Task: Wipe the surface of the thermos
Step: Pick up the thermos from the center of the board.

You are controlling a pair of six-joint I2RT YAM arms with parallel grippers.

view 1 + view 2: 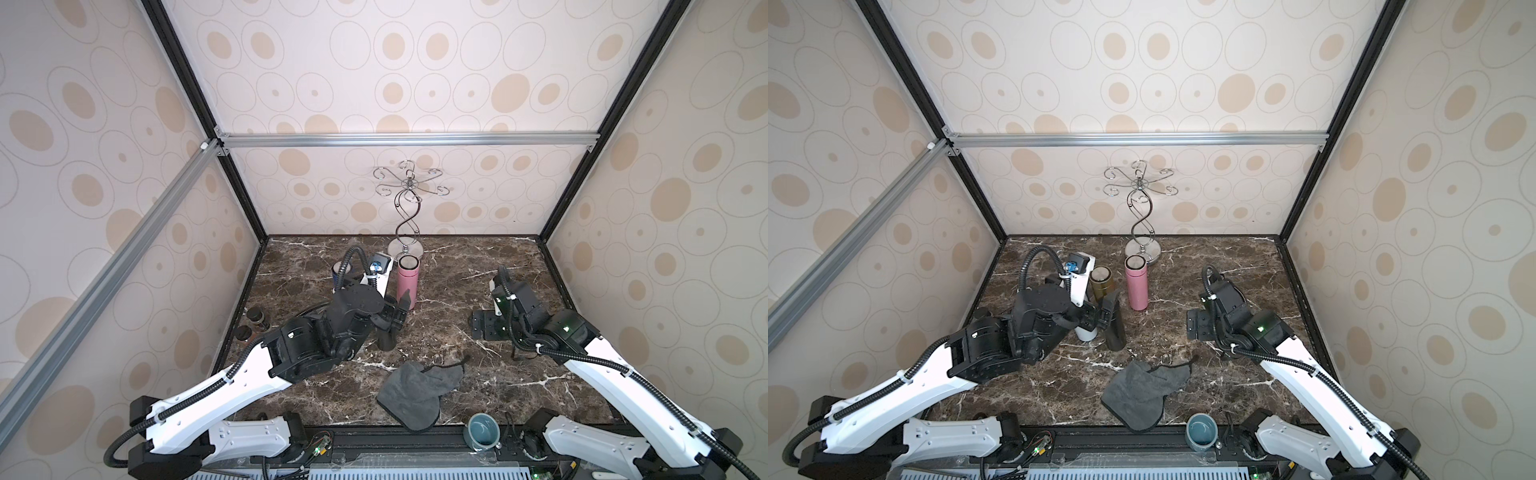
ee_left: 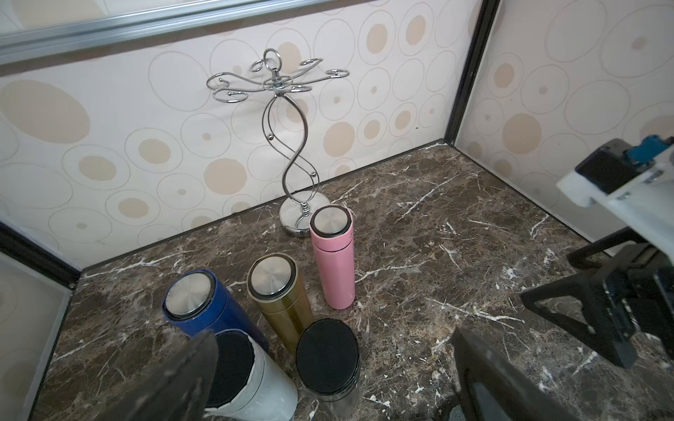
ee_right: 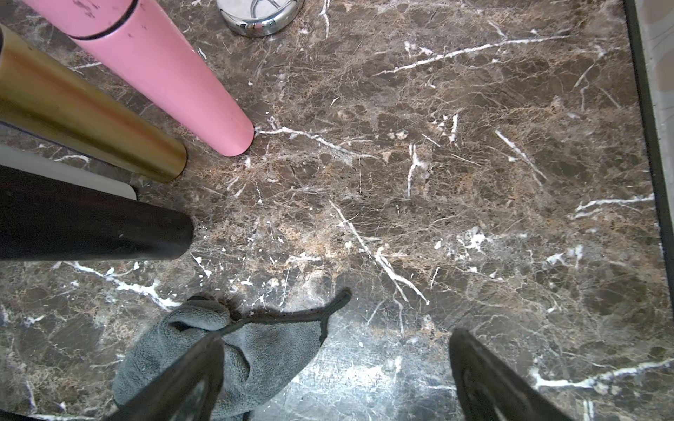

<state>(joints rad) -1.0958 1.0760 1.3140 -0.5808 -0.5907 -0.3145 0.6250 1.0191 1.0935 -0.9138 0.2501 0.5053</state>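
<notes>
1. Five thermoses stand on the marble tabletop (image 1: pixel 457 274), left of centre in both top views. They are one pink thermos (image 1: pixel 406 284), one gold thermos (image 1: pixel 1102 286), one blue thermos (image 2: pixel 226 313), one white thermos (image 2: pixel 270 390) and one black thermos (image 2: pixel 326 361).
2. All five are upright, with the long axis vertical and the lids pointing up. The pink, gold and blue ones have steel-disc lids, and the white and black ones have dark tops.
3. The pink thermos is farthest back, just in front of the base of the one chrome cup stand (image 1: pixel 399 249). The white and black thermoses are nearest the arms.
4. The left gripper (image 2: pixel 330 337) hangs over the white and black thermoses with its jaws spread wide, clamping nothing. No finger brushes the black one.
5. The right gripper (image 3: pixel 337 335) is right of centre in the top views, high over bare marble. Its jaws are spread and empty.
6. One grey cloth (image 1: pixel 417 386) lies crumpled at lower centre, near the table's front edge and well apart from the thermoses.
7. One teal cup (image 1: pixel 482 430) sits mouth up at the lower edge, right of the cloth and off the marble.
</notes>
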